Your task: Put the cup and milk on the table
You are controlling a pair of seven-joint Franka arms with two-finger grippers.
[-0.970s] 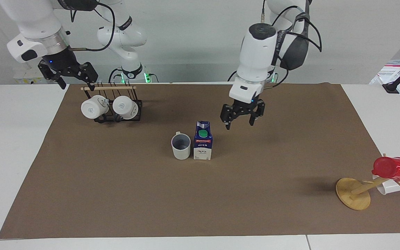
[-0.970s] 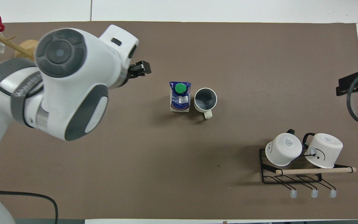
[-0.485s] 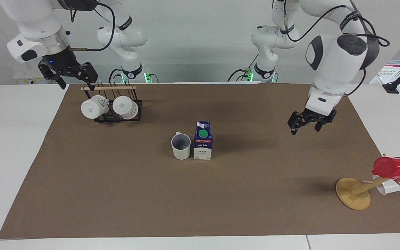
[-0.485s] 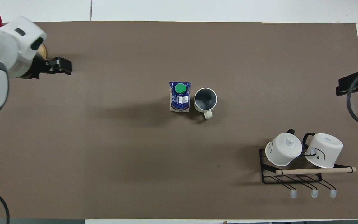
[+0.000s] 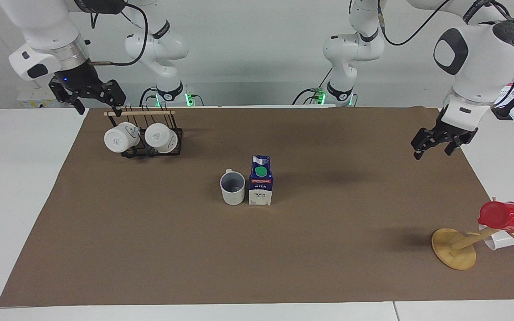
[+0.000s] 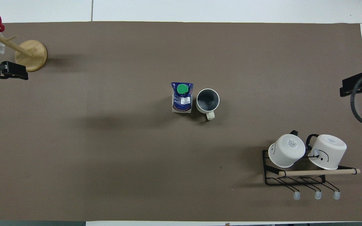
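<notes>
The cup [image 5: 232, 188] and milk [image 5: 261, 180] are seen upright, side by side, mid-table [image 5: 38, 147]. Both are judged light; the rigid cup is best gripped at its rim, the crushable carton at its sides. The left gripper [image 5: 442, 142] and right gripper [image 5: 88, 96] are held spread, empty.

Layout by the milk [image 5: 261, 180]

The cup [image 5: 232, 188] is standing just beside it, toward the right arm's end, on the table [image 5: 150, 249].
</notes>
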